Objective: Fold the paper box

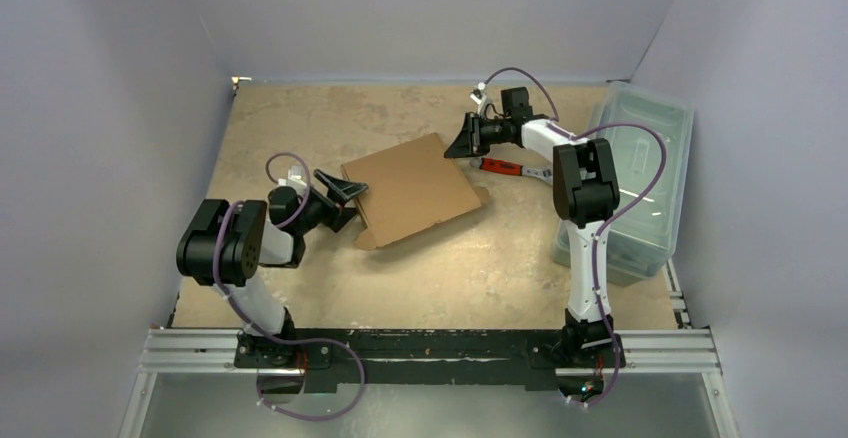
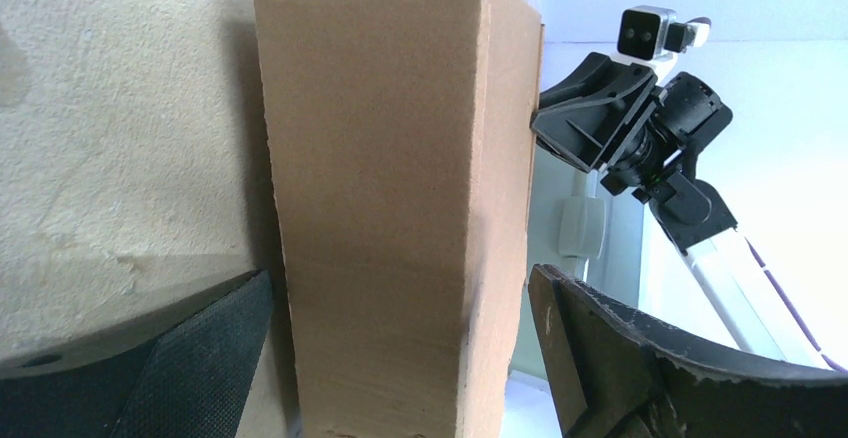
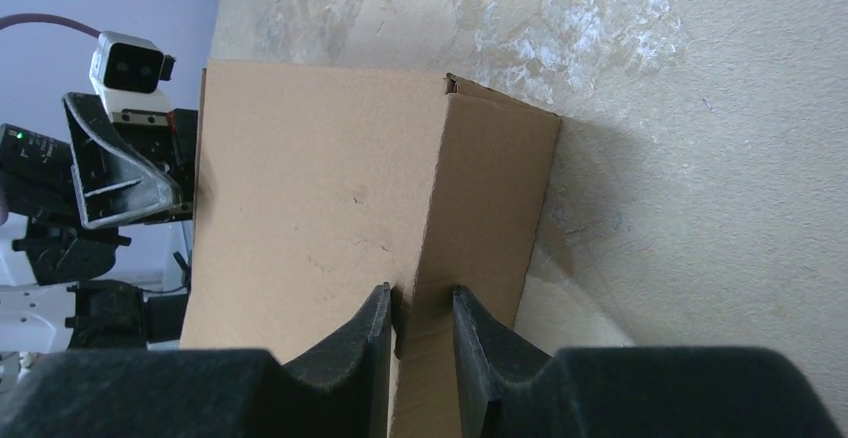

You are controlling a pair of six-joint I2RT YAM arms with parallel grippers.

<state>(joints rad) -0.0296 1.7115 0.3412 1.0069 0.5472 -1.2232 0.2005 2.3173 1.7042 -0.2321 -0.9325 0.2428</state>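
**Box in mid-table, one arm at each end**

Your paper box lies on the tan table, a little left of centre. It is turned at an angle, so one corner points to the far side and another to the near left. Its top panel is down and it reads as a shallow brown slab.

Your left gripper sits at the box's left end with its jaws spread wide. In the left wrist view the box end stands between the two fingers, with a gap on the right side and the left pad just beside the cardboard.

Your right gripper is at the far right corner. Its jaws are drawn close together, and in the right wrist view a folded edge of the box runs into the narrow gap between the fingertips, so they appear clamped on that edge.

A red-handled tool lies on the table just right of the box. The translucent bin stands along the right edge, well apart from the box.
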